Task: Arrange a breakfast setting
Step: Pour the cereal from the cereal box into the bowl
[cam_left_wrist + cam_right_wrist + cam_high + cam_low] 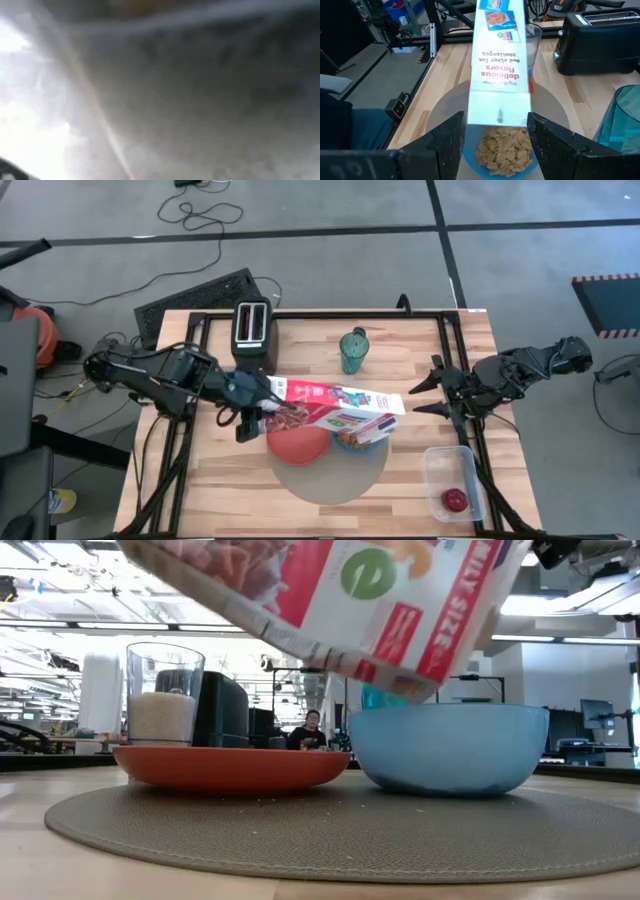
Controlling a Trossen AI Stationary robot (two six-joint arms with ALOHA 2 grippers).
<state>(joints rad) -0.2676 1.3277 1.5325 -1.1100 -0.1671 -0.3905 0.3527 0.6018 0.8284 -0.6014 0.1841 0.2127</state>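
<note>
My left gripper (260, 406) is shut on the red-and-white cereal box (340, 405), which is tipped over the blue bowl (445, 745). The box's open end (499, 107) hangs just above the bowl, and cereal (502, 147) lies inside. The bowl and the red-orange plate (230, 765) rest on the round grey mat (330, 475). A clear glass (165, 690) with white contents stands at the plate's far side. My right gripper (420, 398) waits open at the table's right, pointing at the bowl. The left wrist view shows only a blur. My left gripper holds the cereal box by its closed end (278, 395), the end toward the table's left, pinched between the two fingers. The fingers come from the left, slanting down. The box is lifted clear and tilted, its open end lower, over the bowl.
A black toaster (252, 332) stands at the far left and a teal tumbler (353, 350) at the far middle. A clear container (452, 480) with a small red fruit (455, 500) sits at the near right. Bare wood shows at the near left.
</note>
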